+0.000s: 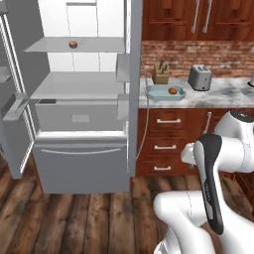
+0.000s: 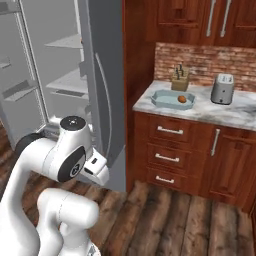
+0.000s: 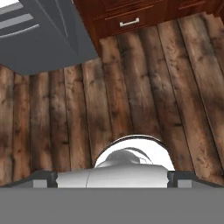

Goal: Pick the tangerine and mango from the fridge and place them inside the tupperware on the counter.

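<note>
The fridge [image 1: 79, 124] stands open at the left. A dull orange-brown mango [image 1: 73, 44] lies alone on its upper shelf. On the counter [image 1: 223, 94] to the right sits the pale teal tupperware [image 1: 158, 93] [image 2: 165, 97], and a bright orange tangerine [image 1: 172, 91] [image 2: 182, 99] rests inside it. My arm is folded low in front of the cabinets, far from both fruits. In the hand view my gripper [image 3: 112, 178] points down at the wooden floor. Its fingertips [image 3: 43, 178] are spread wide, open, with nothing held between them.
A knife block [image 1: 160, 73] and a toaster [image 1: 199, 77] stand behind the tupperware. The fridge's right door [image 2: 102, 90] juts out between fridge and counter; the left door [image 1: 15, 109] swings out at the far left. Drawers [image 1: 167, 120] sit under the counter.
</note>
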